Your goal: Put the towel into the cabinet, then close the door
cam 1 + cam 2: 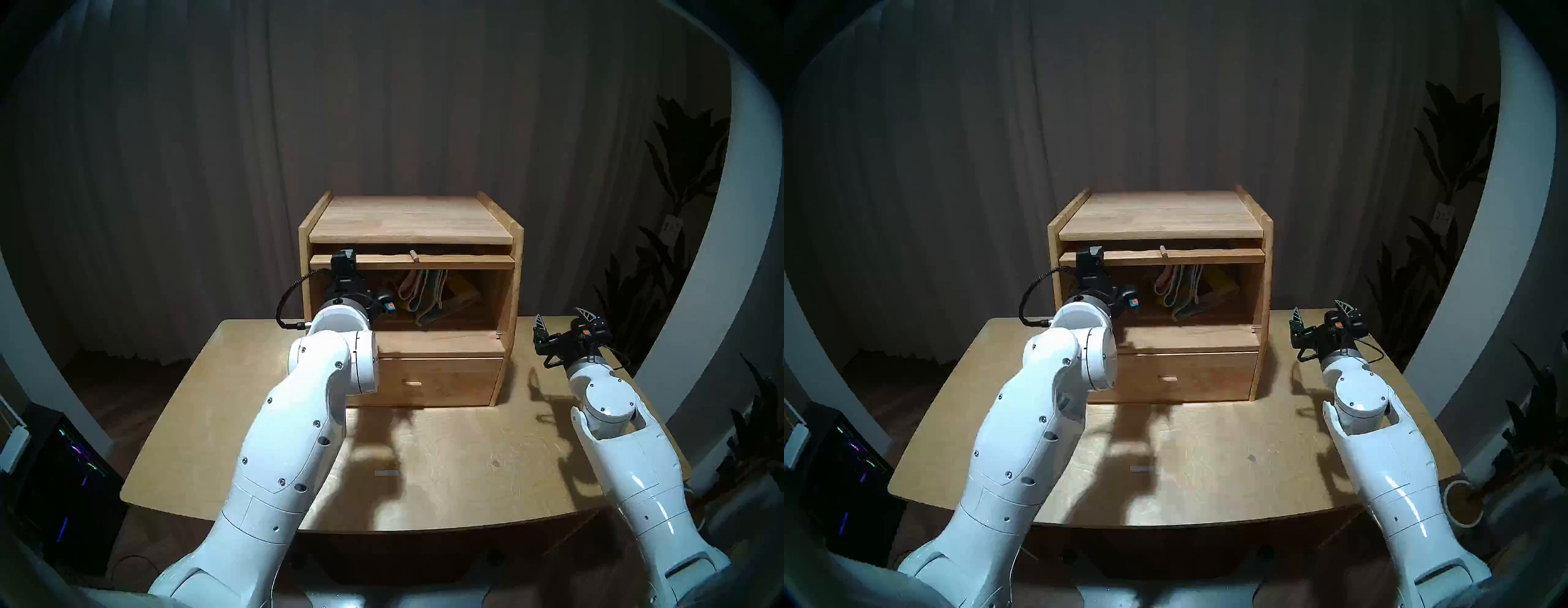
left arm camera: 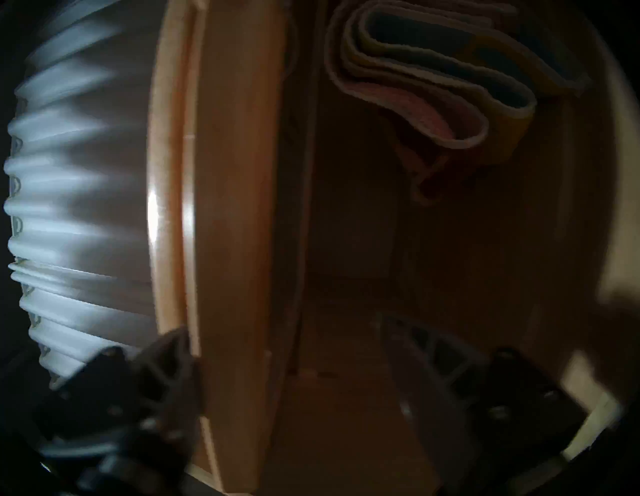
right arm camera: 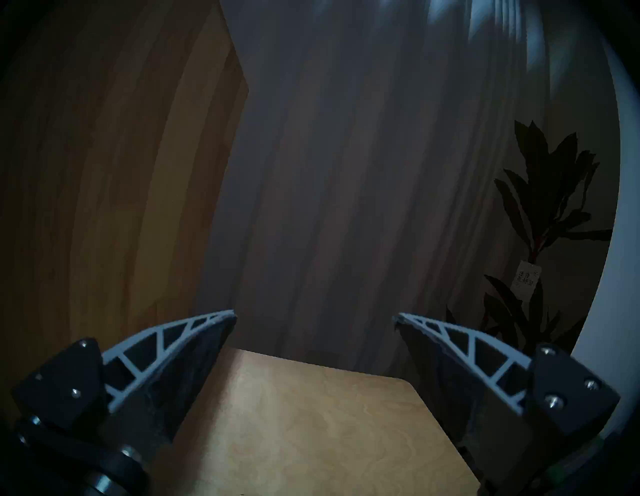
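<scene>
**A:** Where does the towel (image 1: pixel 424 297) lie?

**B:** Inside the cabinet (image 1: pixel 409 216), in its large compartment. It is folded, stands on edge and leans toward the right side, with the cream-edged layers facing the front.

**A:** And the door (image 1: pixel 445 262)?

**B:** Raised flat across the top of the opening, with its peg knob (image 1: pixel 413 256) pointing up. The compartment is open and the drawer (image 1: pixel 441 382) beneath it is pushed in.

**A:** The left gripper (image 2: pixel 284 332)?

**B:** At the door's left end. The wrist view shows its jaws apart, straddling the wooden frame. One finger (image 2: pixel 166 356) is above the raised door and the other sits well clear within the compartment. The picture is blurred, but I see no clamping.

**A:** The right gripper (image 1: pixel 562 320)?

**B:** Spread wide and holding nothing. It hovers over the table (image 1: pixel 445 458) just right of the cabinet, with a plant (image 1: pixel 679 170) beyond it.
</scene>
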Robot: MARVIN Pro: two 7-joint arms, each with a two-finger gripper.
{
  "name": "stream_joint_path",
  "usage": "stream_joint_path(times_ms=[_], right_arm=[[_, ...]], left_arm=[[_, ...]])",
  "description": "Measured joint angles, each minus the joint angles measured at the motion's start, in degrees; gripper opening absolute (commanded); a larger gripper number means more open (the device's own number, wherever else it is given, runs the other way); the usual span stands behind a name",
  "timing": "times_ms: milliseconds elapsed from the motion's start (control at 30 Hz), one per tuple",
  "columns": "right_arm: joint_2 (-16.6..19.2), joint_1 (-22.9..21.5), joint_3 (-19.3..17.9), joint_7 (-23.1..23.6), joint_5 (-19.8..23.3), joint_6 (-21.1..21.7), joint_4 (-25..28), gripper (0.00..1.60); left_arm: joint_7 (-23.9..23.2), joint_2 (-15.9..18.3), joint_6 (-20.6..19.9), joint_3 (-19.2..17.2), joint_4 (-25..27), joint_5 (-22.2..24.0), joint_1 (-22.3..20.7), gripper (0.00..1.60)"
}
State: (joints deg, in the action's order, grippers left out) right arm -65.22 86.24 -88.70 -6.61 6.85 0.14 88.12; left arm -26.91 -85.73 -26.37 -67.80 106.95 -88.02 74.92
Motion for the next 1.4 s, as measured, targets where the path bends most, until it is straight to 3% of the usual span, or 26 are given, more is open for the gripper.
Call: stream_joint_path(times_ms=[300, 567, 1033, 1400], right_arm=[[0.0, 0.0, 0.0, 0.0, 0.0, 0.0, 0.0, 1.6], [0.0, 0.0, 0.0, 0.0, 0.0, 0.0, 0.0, 1.6], [0.0, 0.0, 0.0, 0.0, 0.0, 0.0, 0.0, 1.6], [0.1, 0.0, 0.0, 0.0, 0.1, 0.0, 0.0, 1.6]], left_arm=[[-0.6, -0.1, 0.0, 0.0, 0.8, 0.8, 0.3, 0.0], [-3.1, 0.1, -0.2, -0.3, 4.9, 1.6, 2.4, 0.0], [-4.1, 1.6, -2.3, 0.4, 13.8, 1.4, 9.0, 0.0], [-4.0, 1.7, -5.5, 3.1, 20.7, 0.3, 15.1, 0.0]])
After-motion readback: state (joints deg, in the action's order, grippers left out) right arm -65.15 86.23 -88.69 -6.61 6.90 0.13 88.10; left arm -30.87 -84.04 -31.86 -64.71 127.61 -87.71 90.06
